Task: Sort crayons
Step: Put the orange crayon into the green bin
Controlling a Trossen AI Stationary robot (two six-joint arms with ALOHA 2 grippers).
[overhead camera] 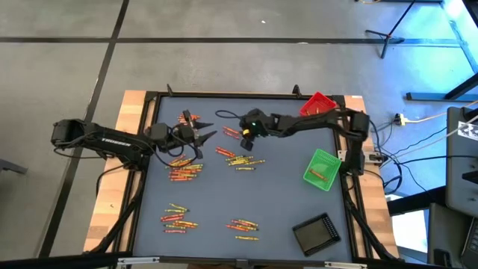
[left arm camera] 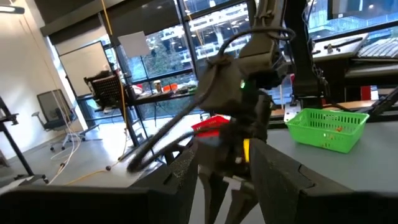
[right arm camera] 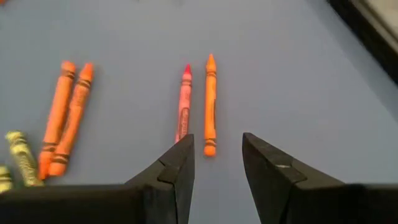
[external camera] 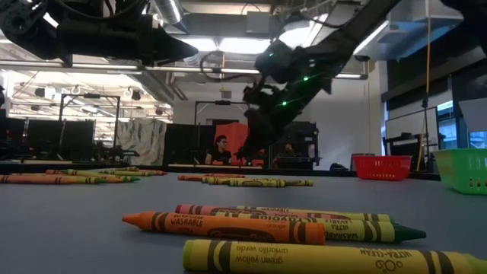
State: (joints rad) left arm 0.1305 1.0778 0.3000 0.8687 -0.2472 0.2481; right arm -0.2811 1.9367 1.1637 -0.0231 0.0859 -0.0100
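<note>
Most of the sorting is left to do. The crayons [overhead camera: 239,159] lie in several loose clusters across the grey tabletop [overhead camera: 284,202]. The green tray [overhead camera: 322,169] seems to hold one small orange stick and the red tray a couple, while nothing can be made out in the black tray [overhead camera: 317,233].

The right end effector [right arm camera: 216,158] hangs just above the tabletop with its two dark fingers spread and nothing between them. Directly ahead of the gap, close to the fingertips, lie a red crayon [right arm camera: 184,106] and an orange crayon [right arm camera: 210,102], side by side and nearly parallel, both pointing away from the end effector. The orange one is lined up with the gap; the red one sits ahead of one finger. Two more orange crayons [right arm camera: 65,117] lie together well off to one side. As a judgement, this pair is the next pick.

The left end effector [overhead camera: 200,137] waits above the tabletop, facing the right one, fingers spread and empty, with a crayon cluster beneath and beside it.
</note>
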